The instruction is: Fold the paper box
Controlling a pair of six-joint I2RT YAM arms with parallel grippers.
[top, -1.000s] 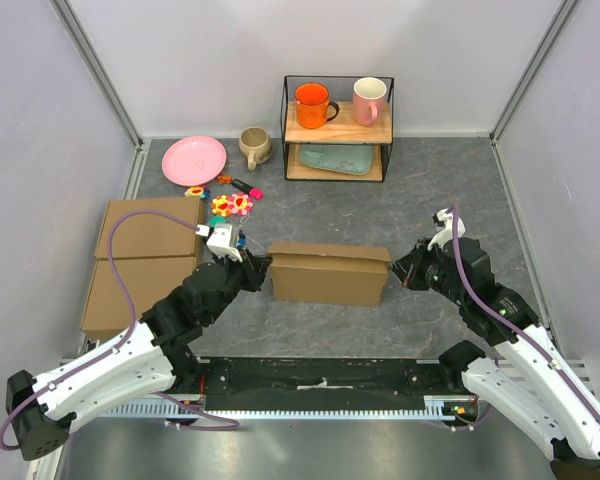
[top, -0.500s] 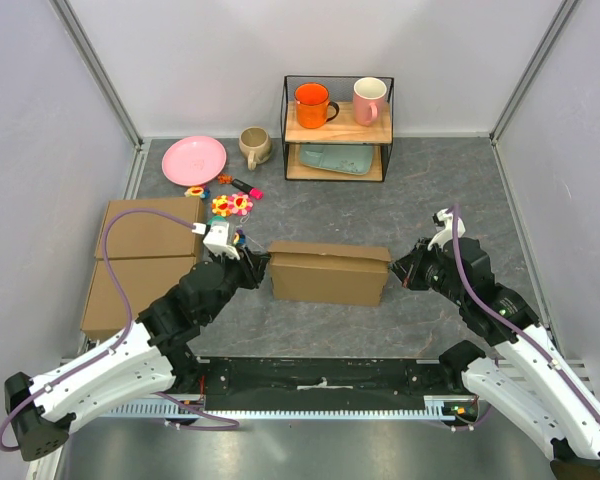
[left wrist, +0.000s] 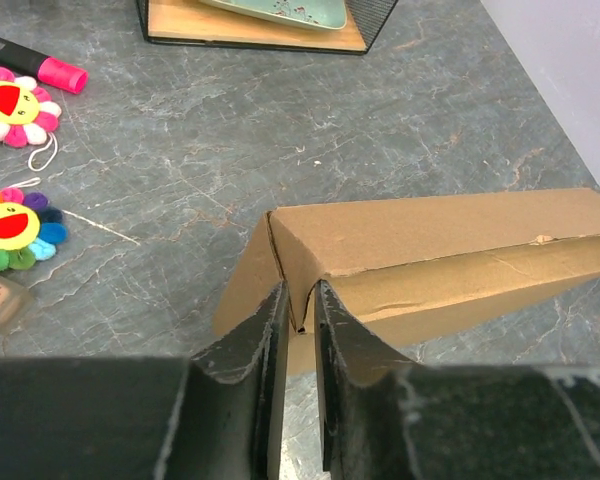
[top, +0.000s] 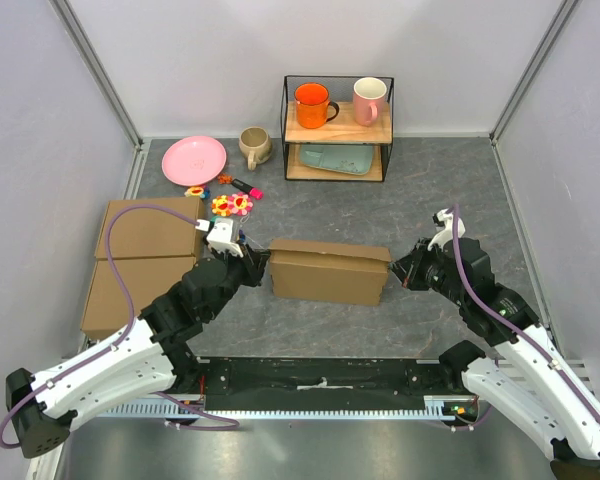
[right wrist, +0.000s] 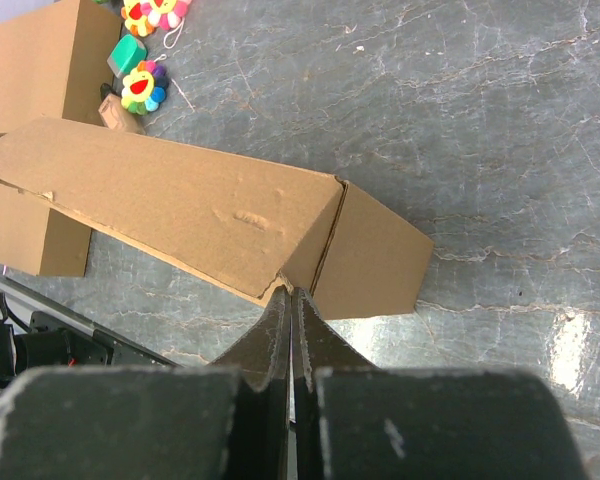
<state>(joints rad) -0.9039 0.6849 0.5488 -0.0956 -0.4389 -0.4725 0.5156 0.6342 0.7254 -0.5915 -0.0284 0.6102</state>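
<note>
The paper box (top: 328,272) lies in the middle of the grey worktop (top: 430,190), between the two arms, with its long side running left to right. It is folded into a shallow shape, and the top panel is not fully down (a slit shows along the front in the left wrist view).

The left end effector (left wrist: 298,302) is at the left end of the box. Its fingers (left wrist: 265,335) are closed to a narrow gap, and the near corner of the cardboard sits between them, so it grips the box there.

The right end effector (right wrist: 291,298) is at the right end. Its two fingers are shut on the thin cardboard at the front corner of the top panel, just where the end flap begins.

Left of the box lie two flat brown boxes (top: 140,260), edge to edge. Behind them are flower toys (top: 230,205), a pink plate (top: 193,160) and a beige mug (top: 253,147). A wire shelf (top: 337,128) at the back carries an orange mug (top: 312,105) and a pink mug (top: 368,100).
</note>
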